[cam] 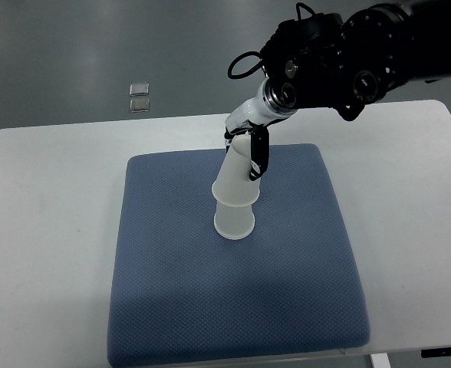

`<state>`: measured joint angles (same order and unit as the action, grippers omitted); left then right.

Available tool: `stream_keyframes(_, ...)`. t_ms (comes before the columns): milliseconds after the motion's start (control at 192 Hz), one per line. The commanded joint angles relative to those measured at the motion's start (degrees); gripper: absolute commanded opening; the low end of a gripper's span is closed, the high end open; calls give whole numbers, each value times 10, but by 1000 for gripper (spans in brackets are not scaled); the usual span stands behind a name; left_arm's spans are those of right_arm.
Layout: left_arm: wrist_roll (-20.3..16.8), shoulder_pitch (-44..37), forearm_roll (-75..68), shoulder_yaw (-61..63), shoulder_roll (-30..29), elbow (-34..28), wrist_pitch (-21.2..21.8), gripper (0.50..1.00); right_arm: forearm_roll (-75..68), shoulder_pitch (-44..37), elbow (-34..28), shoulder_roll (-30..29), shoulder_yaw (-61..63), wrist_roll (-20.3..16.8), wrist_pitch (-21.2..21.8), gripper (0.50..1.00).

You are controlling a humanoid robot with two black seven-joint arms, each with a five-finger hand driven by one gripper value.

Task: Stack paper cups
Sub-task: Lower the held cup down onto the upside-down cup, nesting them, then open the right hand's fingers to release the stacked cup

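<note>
Grey floor [72,54] behind a white table [41,230]; a blue mat [233,307] covers the table's middle. Two small square plates [139,96] sit on the floor at 11 o'clock from the mat. Right arm [348,54] enters from 2 o'clock — right hand [250,149] is clamped on the upper cup [237,180], dark fingers [258,157] down its side. That cup is inverted, tilted, and sits over the lower cup [234,221], which stands on the mat just above centre.
</note>
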<state>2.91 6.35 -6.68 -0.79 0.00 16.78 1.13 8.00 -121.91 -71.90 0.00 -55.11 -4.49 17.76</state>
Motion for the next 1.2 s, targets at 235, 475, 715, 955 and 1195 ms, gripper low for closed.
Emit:
stream_keyframes(235,0,0,0,0,0,0,0,1000,0,9,0,0,0,0,-11,733)
stream_keyframes(475,0,0,0,0,0,0,0,1000,0,15,0,0,0,0,-11,744)
stream_keyframes(715,0,0,0,0,0,0,0,1000,-1,26,0,0,0,0,-26,744)
stream_keyframes(955,0,1,0,0,0,0,0,1000,-2,33,1,0,0,0,-37,760)
stream_keyframes(1195,0,0,0,0,0,0,0,1000,-3,40,1,0,1,1,-42,774)
